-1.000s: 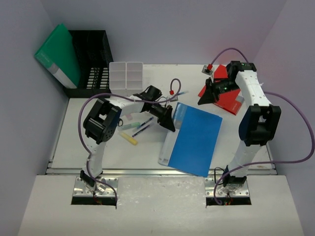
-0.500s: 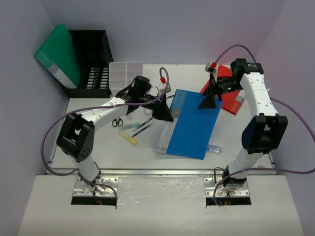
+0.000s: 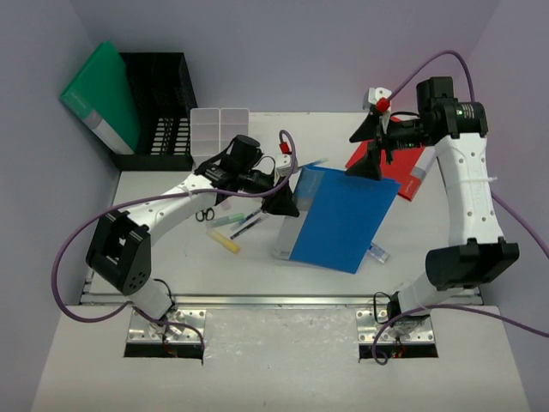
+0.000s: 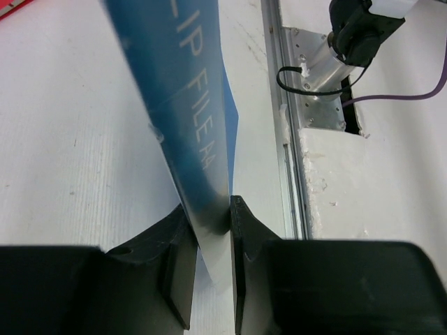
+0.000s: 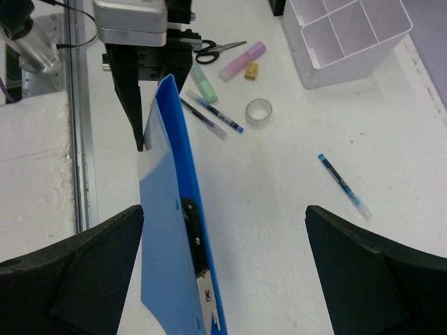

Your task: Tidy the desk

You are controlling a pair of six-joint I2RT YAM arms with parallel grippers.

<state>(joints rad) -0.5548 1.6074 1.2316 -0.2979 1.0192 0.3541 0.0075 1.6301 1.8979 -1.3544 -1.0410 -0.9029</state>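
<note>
A blue clip file (image 3: 343,219) stands tilted up on its edge over the middle of the white desk (image 3: 163,266). My left gripper (image 3: 285,206) is shut on the file's left edge; in the left wrist view both black fingers (image 4: 174,244) pinch the thin blue cover (image 4: 181,105). My right gripper (image 3: 371,161) hangs open above the file's far right corner. In the right wrist view the file (image 5: 171,237) and its black clip lie between the wide-apart fingers (image 5: 77,269), nearer the left one, and neither finger touches it.
A black mesh rack (image 3: 163,107) with a green folder (image 3: 103,94) stands back left, beside a white compartment tray (image 3: 220,130). A red folder (image 3: 403,176) lies back right. Scissors (image 3: 203,214), highlighters (image 3: 225,243), pens (image 5: 342,185) and a tape roll (image 5: 259,112) are scattered. A silver rail (image 3: 283,300) edges the front.
The right gripper opened wide and rose over the blue file. The left gripper has lifted the file's left edge, so the file stands steeper.
</note>
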